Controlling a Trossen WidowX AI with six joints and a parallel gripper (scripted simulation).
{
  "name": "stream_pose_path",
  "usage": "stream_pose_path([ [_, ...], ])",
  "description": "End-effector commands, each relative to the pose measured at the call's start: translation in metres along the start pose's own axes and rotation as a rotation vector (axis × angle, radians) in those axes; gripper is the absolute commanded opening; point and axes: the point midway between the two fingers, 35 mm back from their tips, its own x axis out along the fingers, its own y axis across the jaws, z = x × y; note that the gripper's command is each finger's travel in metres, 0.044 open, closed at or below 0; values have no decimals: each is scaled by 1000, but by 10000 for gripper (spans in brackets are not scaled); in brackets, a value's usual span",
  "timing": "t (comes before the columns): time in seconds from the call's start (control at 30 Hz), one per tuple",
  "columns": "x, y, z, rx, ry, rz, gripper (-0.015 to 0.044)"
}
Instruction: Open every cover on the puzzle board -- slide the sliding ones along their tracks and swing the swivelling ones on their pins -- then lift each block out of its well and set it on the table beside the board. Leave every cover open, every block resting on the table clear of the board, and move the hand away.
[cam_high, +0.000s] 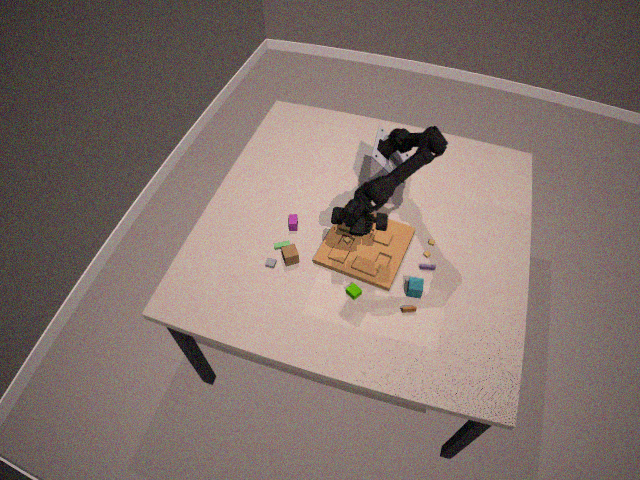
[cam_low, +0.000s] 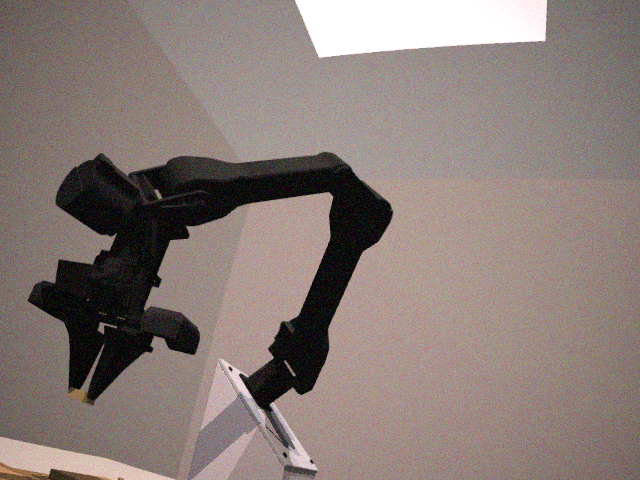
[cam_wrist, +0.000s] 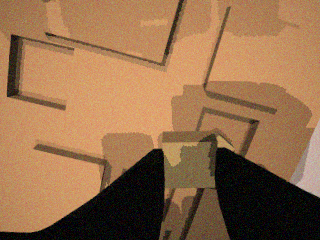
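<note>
A black arm (cam_high: 378, 190) (cam_low: 248, 178) with angular links and a rounded wrist housing (cam_low: 98, 193) is fitted with tapering black fingers (cam_low: 82, 351) and mounted on a pale plate (cam_low: 305, 461) dotted with dark holes.

The tan puzzle board (cam_high: 399, 254) (cam_low: 22, 471) (cam_wrist: 120, 95) lies flat, a yellowish block (cam_low: 81, 396) (cam_wrist: 190, 167) held above it, two small yellow blocks (cam_high: 431, 241) on the table beside it.
</note>
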Motion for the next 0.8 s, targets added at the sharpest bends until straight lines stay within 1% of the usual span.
stream_pose_path([
  [0.0,0,-18,-9,0,5,-10,80],
  [0.77,-1,-95,-60,4,13,-21,80],
])
